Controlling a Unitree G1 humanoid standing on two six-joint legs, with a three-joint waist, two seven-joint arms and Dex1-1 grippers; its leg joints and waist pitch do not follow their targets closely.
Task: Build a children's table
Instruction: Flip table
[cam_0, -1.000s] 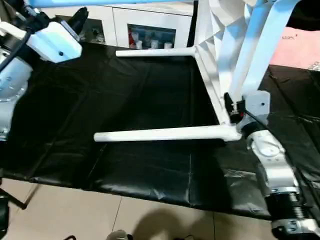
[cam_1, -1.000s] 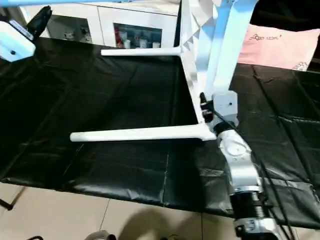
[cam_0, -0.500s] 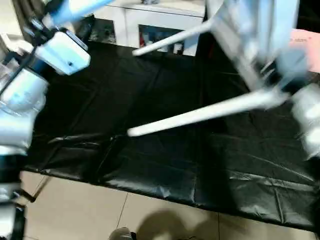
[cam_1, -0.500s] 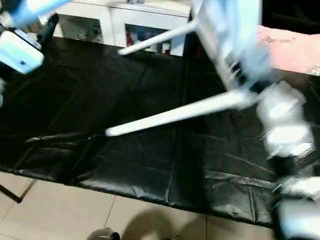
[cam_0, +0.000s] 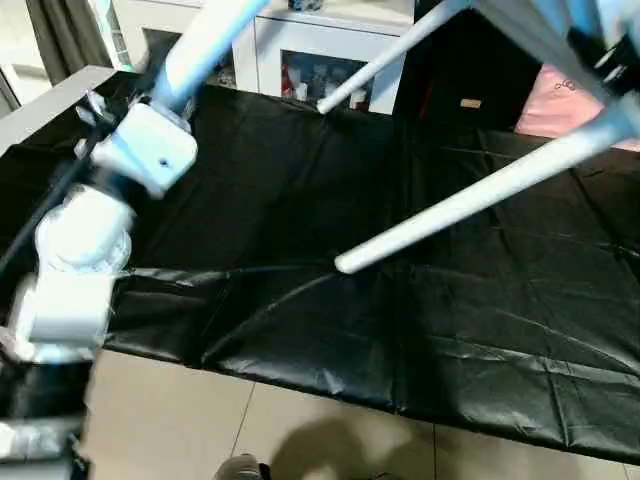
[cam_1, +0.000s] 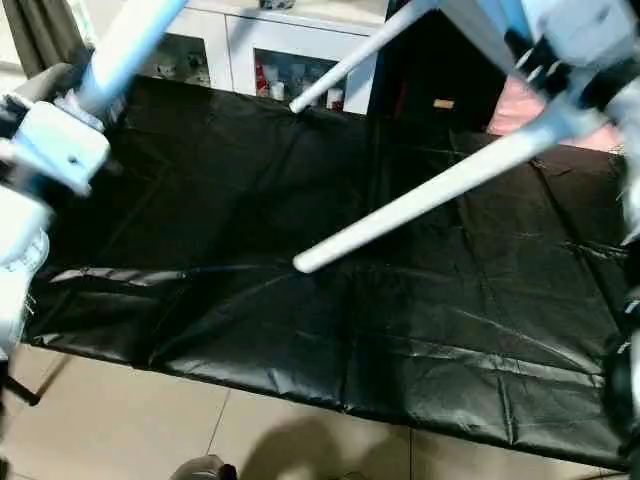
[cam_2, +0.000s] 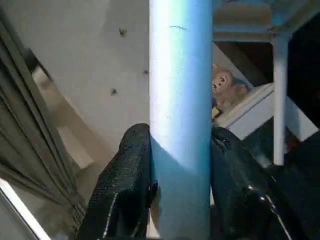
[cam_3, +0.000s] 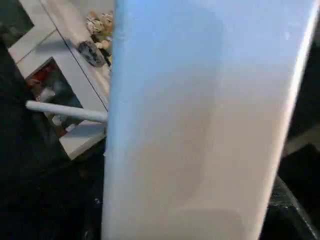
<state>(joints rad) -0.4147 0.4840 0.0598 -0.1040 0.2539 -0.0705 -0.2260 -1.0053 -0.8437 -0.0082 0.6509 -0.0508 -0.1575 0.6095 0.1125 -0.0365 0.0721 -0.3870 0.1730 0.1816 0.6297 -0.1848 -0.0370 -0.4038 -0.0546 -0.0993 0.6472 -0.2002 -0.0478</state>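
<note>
Newly closed, left end effector (cam_2: 180, 175) clamps a leg (cam_2: 181, 100).

Three white legs can be counted: a held leg (cam_0: 205, 45), a far leg (cam_0: 380, 55) and a near leg (cam_0: 480, 190) (all joined to one tabletop (cam_1: 485, 30)). There are two robot hands, the left hand (cam_2: 180, 165) and the right hand (cam_1: 555, 65), and the left shows two black fingers (cam_2: 125, 185). There is one black-covered worktop (cam_0: 300, 200), one white cabinet (cam_0: 330, 40), one pink cushion (cam_0: 560, 95) and one stuffed toy (cam_2: 222, 87).
</note>
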